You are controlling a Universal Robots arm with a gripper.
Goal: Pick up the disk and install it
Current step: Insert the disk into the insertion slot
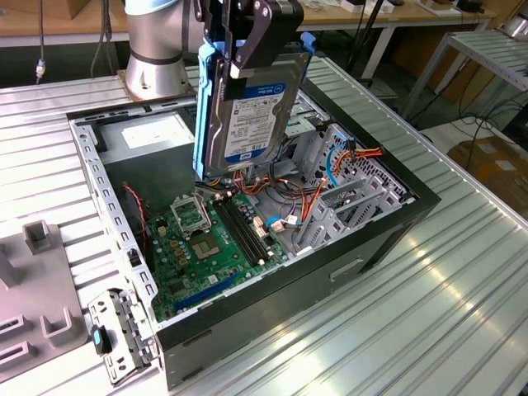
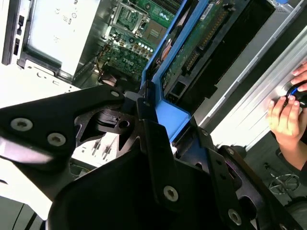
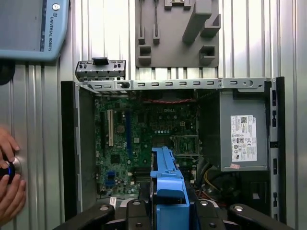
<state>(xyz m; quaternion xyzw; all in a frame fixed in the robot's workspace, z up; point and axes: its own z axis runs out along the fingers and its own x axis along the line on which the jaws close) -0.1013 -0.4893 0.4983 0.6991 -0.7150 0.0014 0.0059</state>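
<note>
In the exterior view the top edge cuts off the arm [image 1: 153,41] and the upper part of the pincer [image 1: 244,66]. The disk [image 1: 247,111] hangs in front of the case [image 1: 346,264] and hides part of its far inside. The disk's print is too small to read. In the second wrist view the pincer's dark body covers the disk's near end, so the contact, probably on the blue rail, cannot be made out. A person's hand [image 2: 287,117] runs off that picture's edge. A grey fixture block [image 1: 33,297] is cut off at the exterior view's left.

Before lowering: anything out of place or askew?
A person's hands hold a round dark knob beside the open case, close to the arm. The disk hangs on edge in the gripper above the motherboard.
</note>
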